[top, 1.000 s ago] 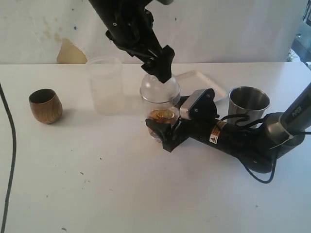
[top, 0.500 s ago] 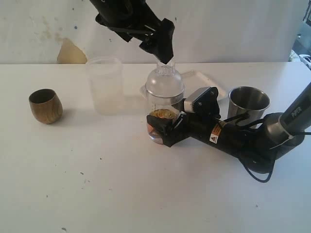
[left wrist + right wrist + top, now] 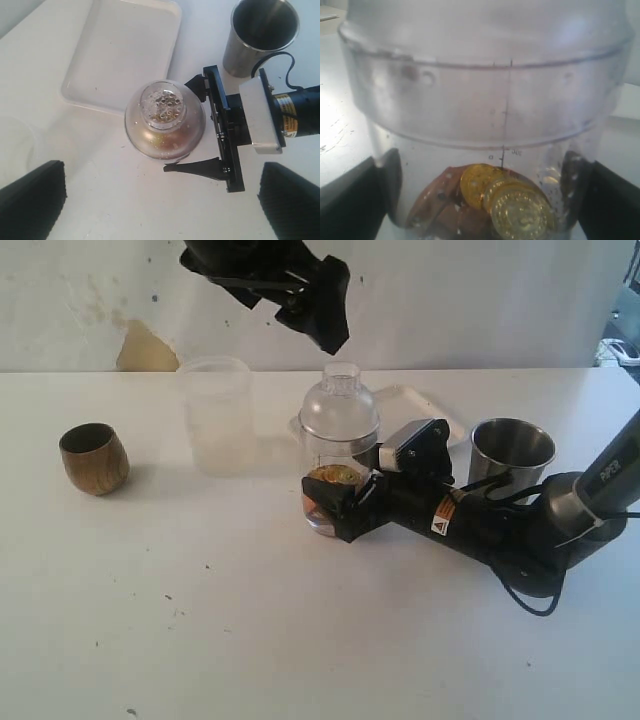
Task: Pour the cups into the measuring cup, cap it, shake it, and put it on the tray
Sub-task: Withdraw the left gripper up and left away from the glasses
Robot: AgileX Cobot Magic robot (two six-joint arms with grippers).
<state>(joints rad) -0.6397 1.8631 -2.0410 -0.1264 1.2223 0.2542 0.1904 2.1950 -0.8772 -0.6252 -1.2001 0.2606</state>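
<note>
White scuffed table; stained pale wall behind; tray toward back.

The measuring cup stands on the table with a domed lid on it and coins in its bottom. Left of it stands a wider cup, and well farther left the wooden cup. The tray lies just behind it to the right, and the steel tumbler stands to its right.

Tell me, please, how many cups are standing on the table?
4: the wooden cup far left, the frosted cup left of centre, the measuring cup, capped, at centre, the steel tumbler at right. None seems hidden.
</note>
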